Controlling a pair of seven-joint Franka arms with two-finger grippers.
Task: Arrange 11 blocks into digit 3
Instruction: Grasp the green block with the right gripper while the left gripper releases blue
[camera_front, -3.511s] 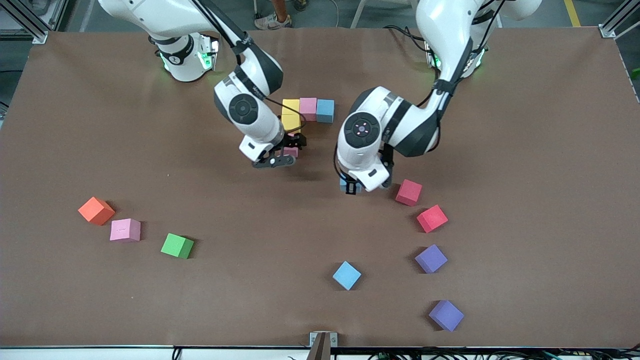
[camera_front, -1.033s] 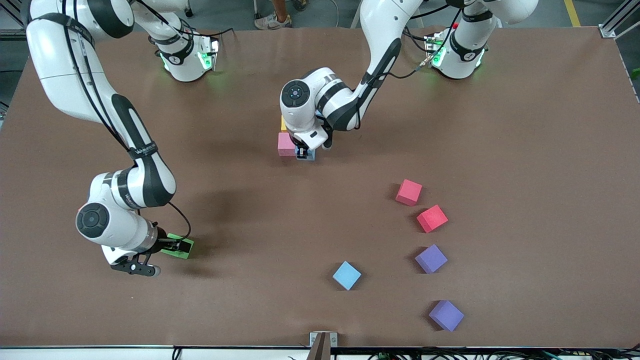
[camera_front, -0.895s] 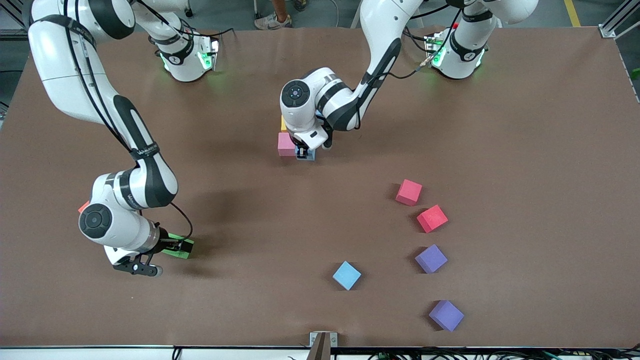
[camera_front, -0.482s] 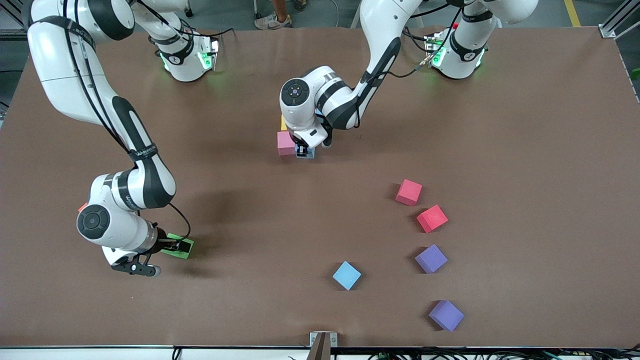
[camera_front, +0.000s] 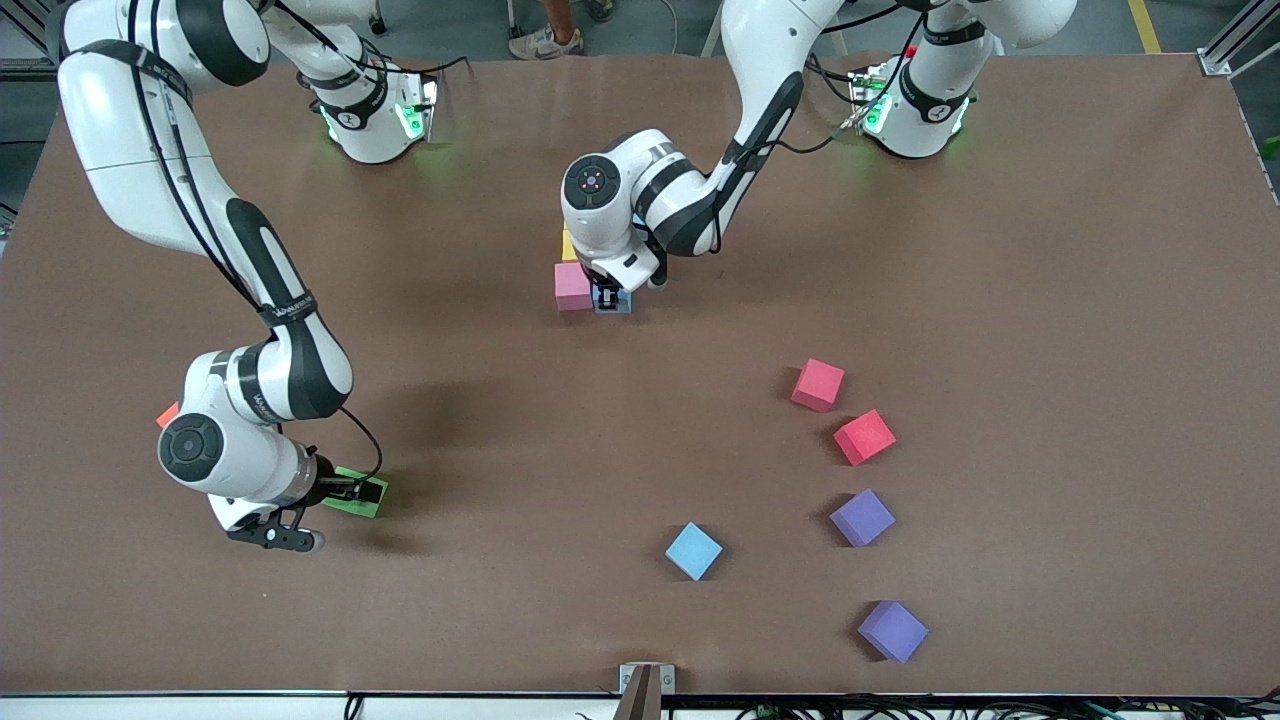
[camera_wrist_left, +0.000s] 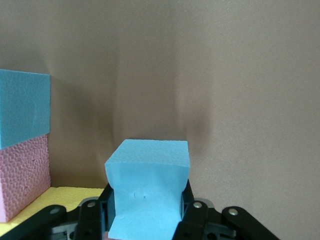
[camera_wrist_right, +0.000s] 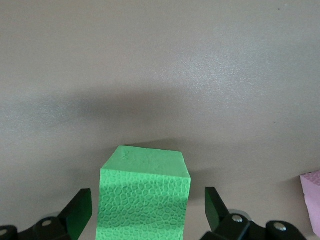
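The bench (camera_front: 1050, 300) is covered by a plain brown sheet that reaches nearly to all four edges. An orange cube (camera_front: 167, 414) sits near the edge at the right arm's end of the bench (only one corner of it shows). A small metal bracket (camera_front: 646, 684) is fixed at the middle of the bench edge nearest the front camera. At the corners along the robots' edge stand aluminium frame posts (camera_front: 1228, 45), and a person's sandalled foot (camera_front: 545, 42) shows on the floor past that edge
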